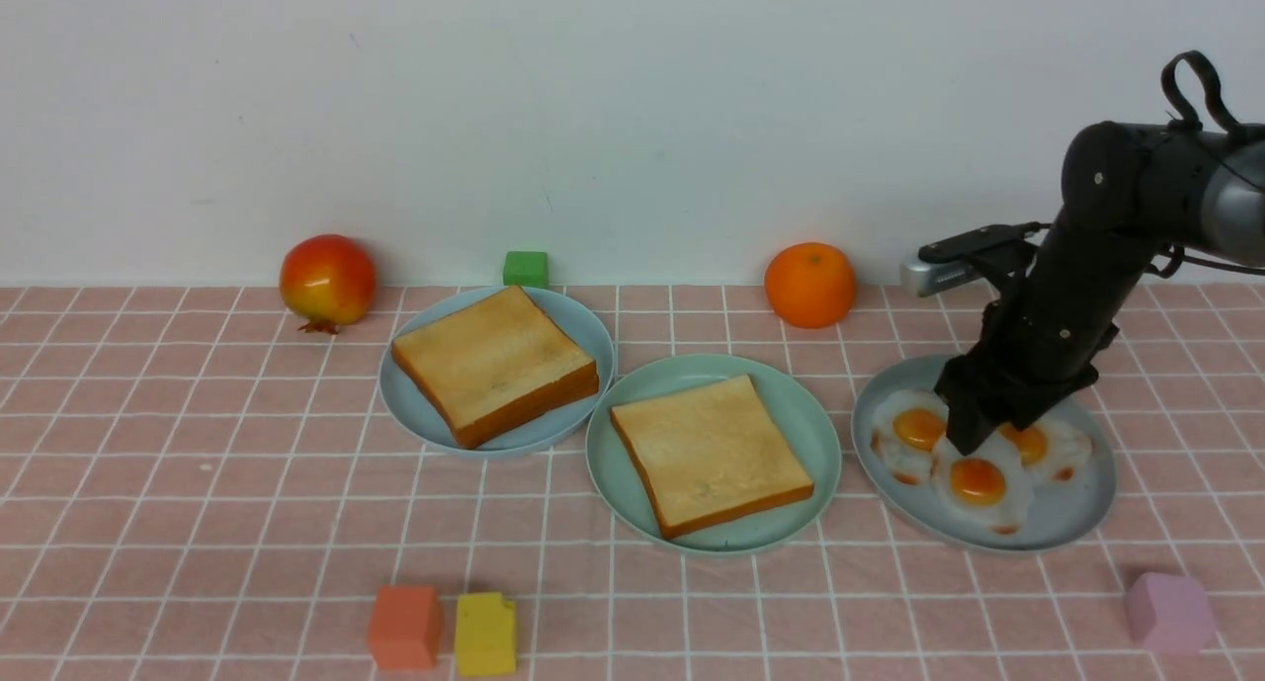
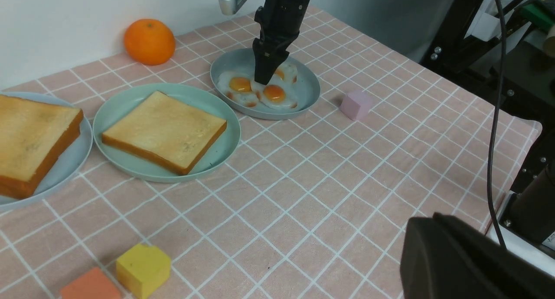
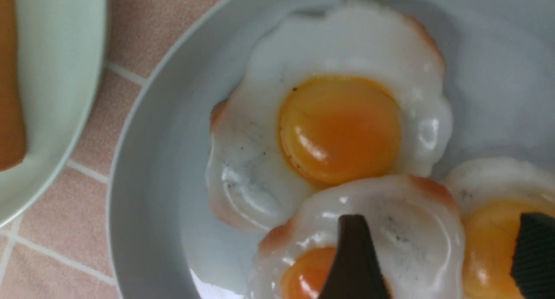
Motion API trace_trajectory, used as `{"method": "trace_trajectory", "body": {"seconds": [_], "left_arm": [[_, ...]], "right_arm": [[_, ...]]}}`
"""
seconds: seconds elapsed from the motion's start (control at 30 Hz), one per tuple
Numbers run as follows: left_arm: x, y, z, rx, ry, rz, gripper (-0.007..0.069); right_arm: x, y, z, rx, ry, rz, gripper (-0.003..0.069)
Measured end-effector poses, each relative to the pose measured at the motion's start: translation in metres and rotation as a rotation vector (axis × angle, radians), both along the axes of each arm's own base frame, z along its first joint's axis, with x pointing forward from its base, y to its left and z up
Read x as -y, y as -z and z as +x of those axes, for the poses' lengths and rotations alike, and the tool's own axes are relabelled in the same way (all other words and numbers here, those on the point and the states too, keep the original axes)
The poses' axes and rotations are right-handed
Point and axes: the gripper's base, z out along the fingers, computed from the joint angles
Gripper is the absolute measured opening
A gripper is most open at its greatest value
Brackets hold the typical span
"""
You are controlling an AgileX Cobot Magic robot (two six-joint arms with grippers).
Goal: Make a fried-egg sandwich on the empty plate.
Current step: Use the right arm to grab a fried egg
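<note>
I have the right gripper (image 1: 964, 432) down over the right blue-grey plate (image 1: 1077, 508), fingers parted and holding nothing. 1 tip is above the nearest fried egg (image 1: 978, 483) of 3, the other above the egg to its right. The mint-green plate (image 1: 805, 424) sits mid-table with 1 toast slice (image 1: 710, 454) on it. The second slice (image 1: 494, 363) lies on the far-left plate (image 1: 583, 325). The left gripper (image 2: 455, 260) is shut and raised.
</note>
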Motion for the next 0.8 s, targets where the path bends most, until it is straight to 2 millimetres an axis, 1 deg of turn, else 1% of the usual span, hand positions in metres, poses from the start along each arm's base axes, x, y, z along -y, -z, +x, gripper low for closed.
{"method": "trace_trajectory", "body": {"seconds": [0.13,0.47,0.6,0.67,0.8], "left_arm": [[0.0,0.0,0.0,0.0,0.0,0.0,0.0012],[0.0,0.0,0.0,0.003,-0.002,-0.004,0.0012],[0.0,0.0,0.0,0.003,-0.002,-0.004,0.0012],[0.0,0.0,0.0,0.003,-0.002,-0.004,0.0012],[0.0,0.0,0.0,0.003,-0.002,-0.004,0.0012]], "right_arm": [[-0.001,-0.008,-0.001,0.018,-0.007,-0.007,0.0496],[-0.003,-0.008,-0.001,0.019,-0.014,0.009,0.0504],[-0.005,0.0,0.0,-0.001,-0.015,0.026,0.0504],[-0.004,0.01,0.001,-0.022,-0.022,0.021,0.0504],[-0.005,0.012,0.002,-0.027,-0.034,0.02,0.0504]]}}
